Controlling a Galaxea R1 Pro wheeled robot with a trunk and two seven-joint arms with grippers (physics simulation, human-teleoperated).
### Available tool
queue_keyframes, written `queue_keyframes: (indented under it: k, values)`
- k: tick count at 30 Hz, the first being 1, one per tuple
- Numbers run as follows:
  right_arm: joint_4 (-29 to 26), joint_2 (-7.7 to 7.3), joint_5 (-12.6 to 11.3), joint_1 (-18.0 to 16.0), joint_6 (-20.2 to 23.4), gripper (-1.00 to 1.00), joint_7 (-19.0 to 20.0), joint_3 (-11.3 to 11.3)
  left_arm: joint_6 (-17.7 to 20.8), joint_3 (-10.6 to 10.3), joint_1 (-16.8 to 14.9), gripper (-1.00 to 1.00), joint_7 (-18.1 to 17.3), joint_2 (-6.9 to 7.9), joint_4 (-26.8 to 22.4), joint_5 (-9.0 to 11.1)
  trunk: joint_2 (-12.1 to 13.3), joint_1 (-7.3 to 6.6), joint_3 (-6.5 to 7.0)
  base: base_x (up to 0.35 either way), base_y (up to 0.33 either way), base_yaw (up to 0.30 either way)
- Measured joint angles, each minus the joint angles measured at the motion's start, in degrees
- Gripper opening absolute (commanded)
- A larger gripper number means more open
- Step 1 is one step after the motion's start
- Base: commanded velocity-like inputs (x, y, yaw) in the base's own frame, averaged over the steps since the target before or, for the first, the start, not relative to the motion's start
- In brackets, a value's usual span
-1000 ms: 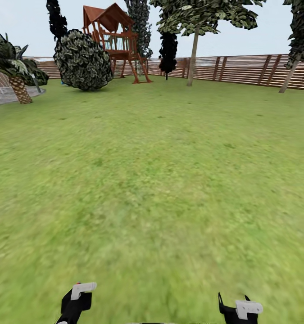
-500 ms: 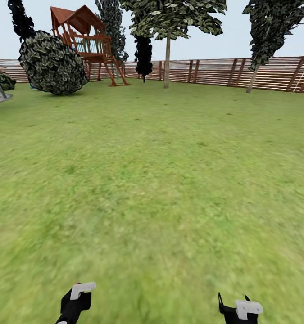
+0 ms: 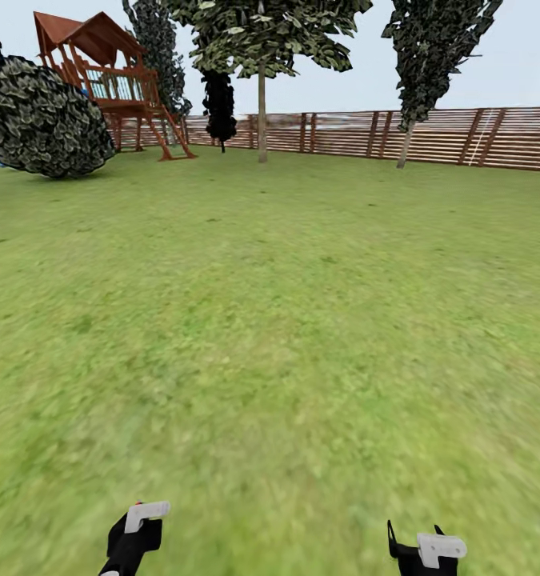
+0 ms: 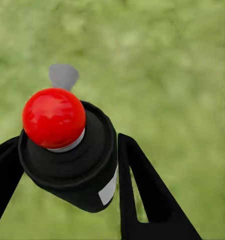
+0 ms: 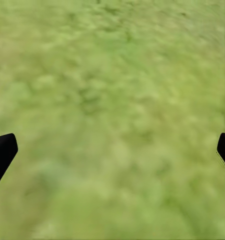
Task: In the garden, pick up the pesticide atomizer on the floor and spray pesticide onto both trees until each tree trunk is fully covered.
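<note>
Atomizer sits clamped between the left gripper's two black fingers, red cap toward the wrist camera, grey nozzle tab pointing away over the grass. I judge the pick-up done. In the head view the left gripper shows low at the frame edge, with a whitish part and a small red spot at its tip.

Right gripper is spread wide and holds nothing; its fingertips show at opposite edges of the wrist picture, bare lawn between them. In the head view it rides low.

Spraying I judge not yet begun. Both trees stand well apart from me, far across the lawn by the fence: one trunk near centre, the other to its right, leaning slightly. I see no coating on either, though at this range I could not tell. Both trunks remain to be covered.

Containers: only the atomizer; its contents are not visible.

A bush and playhouse stand far left.
</note>
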Motion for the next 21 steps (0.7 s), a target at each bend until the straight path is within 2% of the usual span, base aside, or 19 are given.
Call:
queue_keyframes:
  k: [5,15,18,19,21]
  values:
    - [0.1,0.05,0.0,0.0,0.0,1.00,0.0,0.0,0.0,0.0,0.0,-1.00,0.0,0.00,0.0,0.0,0.0,0.00,0.36,0.338,0.000,-0.188]
    - [0.4,0.39,0.4,0.0,0.2,1.00,0.4,0.2,0.0,0.0,0.0,-1.00,0.0,-0.08,0.0,0.2,0.0,0.00,0.42,0.340,0.074,-0.007]
    - [3.7,0.48,0.3,0.0,-0.3,1.00,0.3,0.3,0.0,0.1,0.0,-1.00,0.0,-0.09,0.0,0.3,0.0,0.00,0.42,0.339,0.103,0.000]
    - [4.0,0.46,0.3,0.0,-2.1,1.00,0.3,0.3,0.0,0.1,0.0,-1.00,0.0,-0.08,0.0,0.3,0.0,0.00,0.42,0.339,0.102,0.000]
    - [5.6,0.45,0.3,0.1,-9.6,1.00,0.3,0.2,0.0,0.1,0.0,-1.00,0.0,-0.08,0.0,0.3,0.0,0.00,0.42,0.339,0.102,0.000]
